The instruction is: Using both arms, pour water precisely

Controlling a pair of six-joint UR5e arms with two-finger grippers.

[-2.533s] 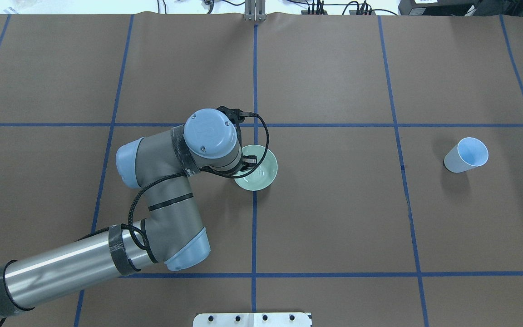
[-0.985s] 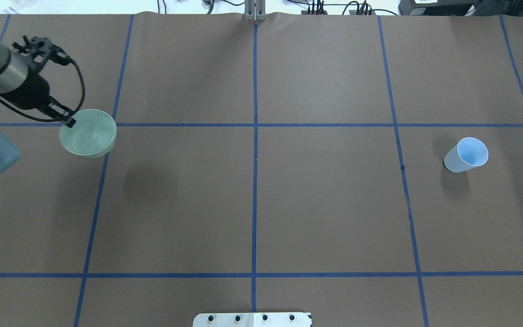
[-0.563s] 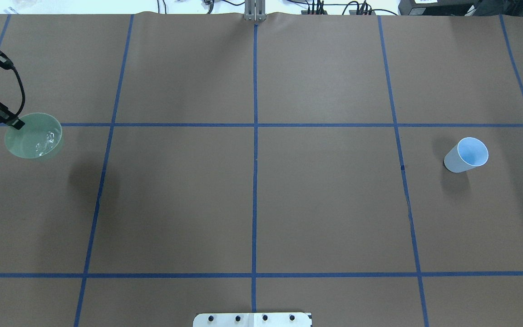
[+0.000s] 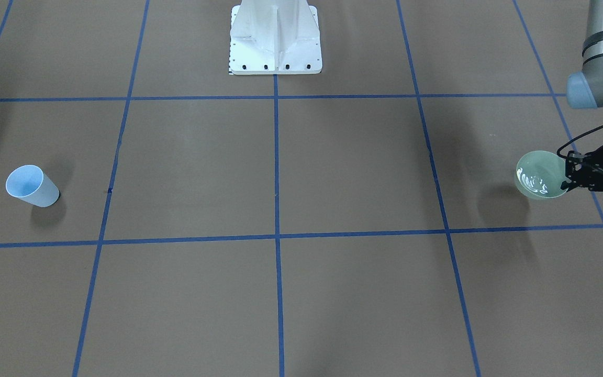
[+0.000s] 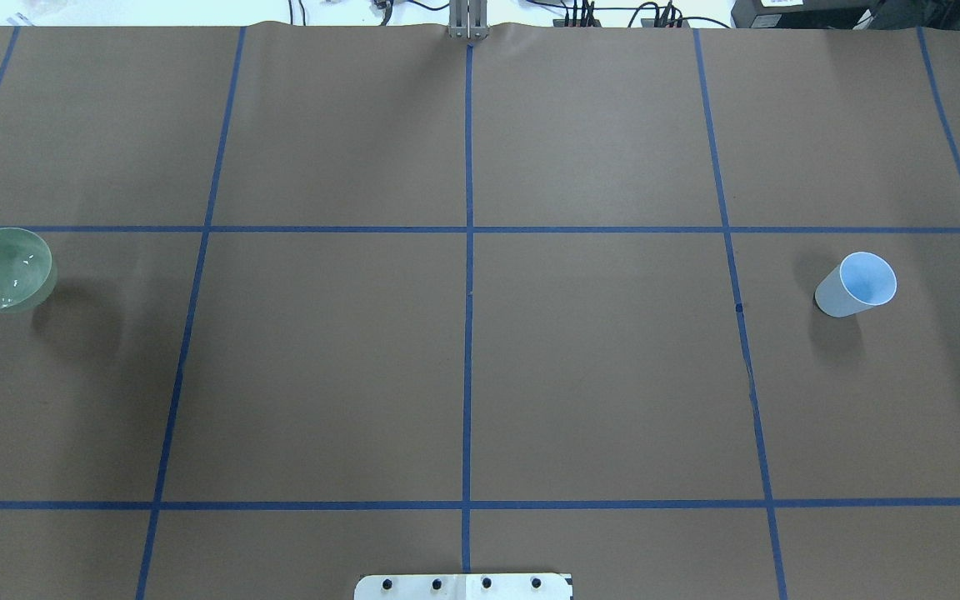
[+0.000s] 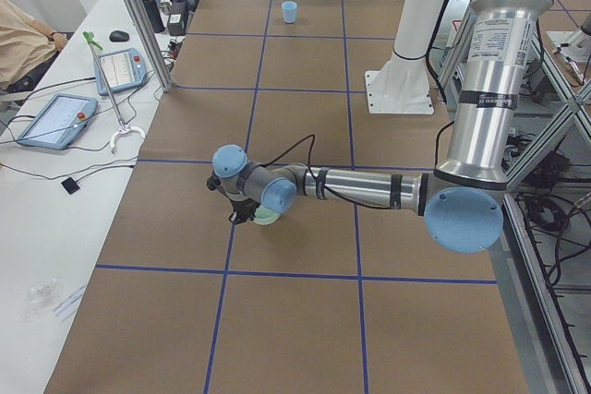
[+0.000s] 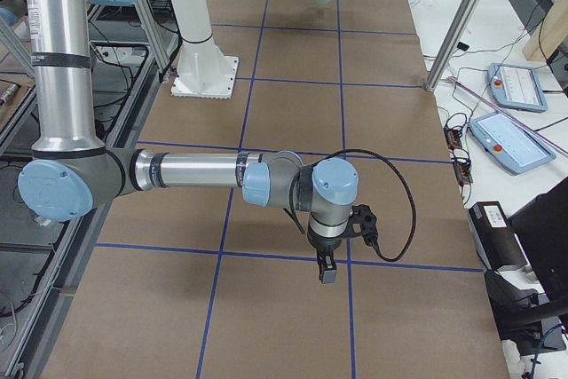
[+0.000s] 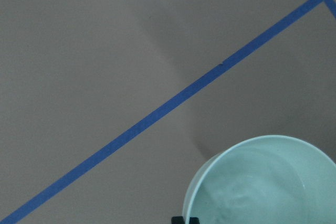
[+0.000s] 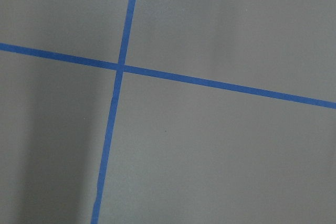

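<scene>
My left gripper (image 4: 566, 179) is shut on the rim of the pale green bowl (image 4: 541, 181) and holds it level, a little above the table, at the far left edge of the overhead view (image 5: 2, 268). Water (image 4: 533, 183) glistens inside the bowl, which also shows in the left wrist view (image 8: 262, 182). The pale blue cup (image 5: 857, 285) stands upright on the table at the right, far from the bowl. My right gripper (image 7: 327, 269) shows only in the exterior right view, pointing down over bare table; I cannot tell whether it is open.
The white pedestal base (image 4: 275, 36) stands at the robot's edge of the table, mid-width. Blue tape lines (image 5: 467, 250) grid the brown table cover. A side bench beyond the far edge holds tablets (image 6: 55, 120) beside an aluminium post (image 6: 138, 16).
My left arm lifted the bowl from the table's centre and carried it far left, in the last second further left and slightly towards the robot. The water sloshes. The cup has not moved.
</scene>
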